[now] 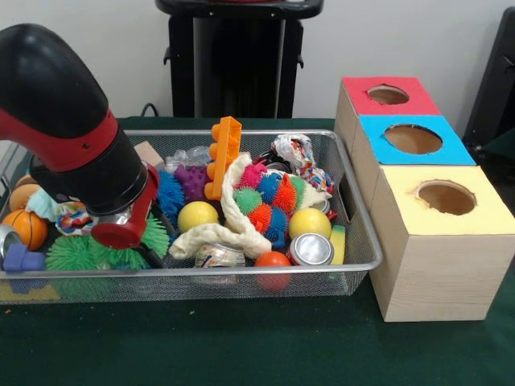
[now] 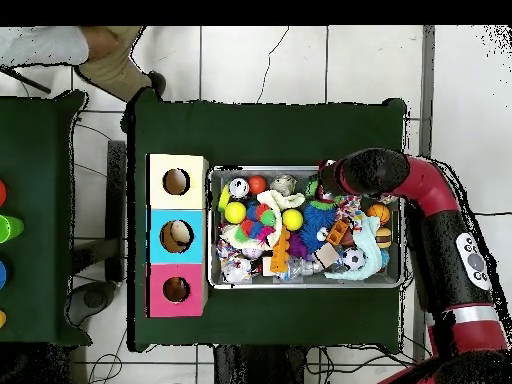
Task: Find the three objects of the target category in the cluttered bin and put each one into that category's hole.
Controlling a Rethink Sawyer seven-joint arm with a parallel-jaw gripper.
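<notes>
The wire-mesh bin (image 1: 360, 211) stands on the green table, full of toys; it also shows in the overhead view (image 2: 300, 284). My gripper (image 1: 147, 252) is low in the bin's left part, at a green spiky ball (image 1: 76, 253). The red and black arm (image 1: 72, 137) hides most of it. Three wooden boxes stand right of the bin, each with one round hole: red top (image 1: 358, 100), blue top (image 1: 378, 149), yellow top (image 1: 402, 211). In the bin lie two yellow balls (image 1: 198, 215) (image 1: 309, 223), a small orange ball (image 1: 273, 260), a basketball (image 1: 26, 227) and a can (image 1: 311, 249).
A white rope (image 1: 233, 221), an orange toy brick (image 1: 225, 153), a cluster of coloured spiky balls (image 1: 269, 197) and a blue block (image 1: 22, 259) also crowd the bin. In the overhead view, a second green table (image 2: 40, 220) stands at the left and a person's sleeve (image 2: 110, 55) shows at top left.
</notes>
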